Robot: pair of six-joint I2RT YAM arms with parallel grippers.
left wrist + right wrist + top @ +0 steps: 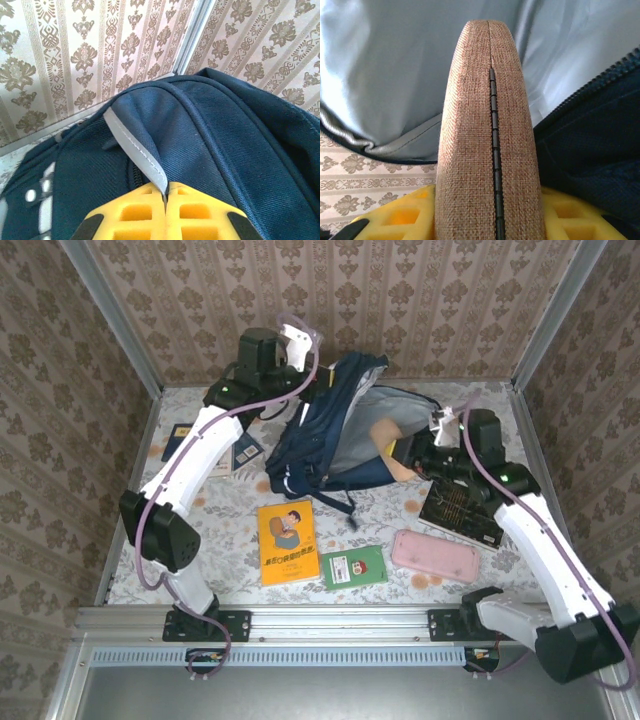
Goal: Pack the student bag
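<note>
Closest in, the left gripper is pinched tight on a grey trim strip of the student bag, which lies at the table's far middle with its mouth lifted open. To the right, the right gripper clamps a brown zip case at that mouth, against the grey lining. The step looks like inserting the case; next it should be pushed deeper and then released.
</note>
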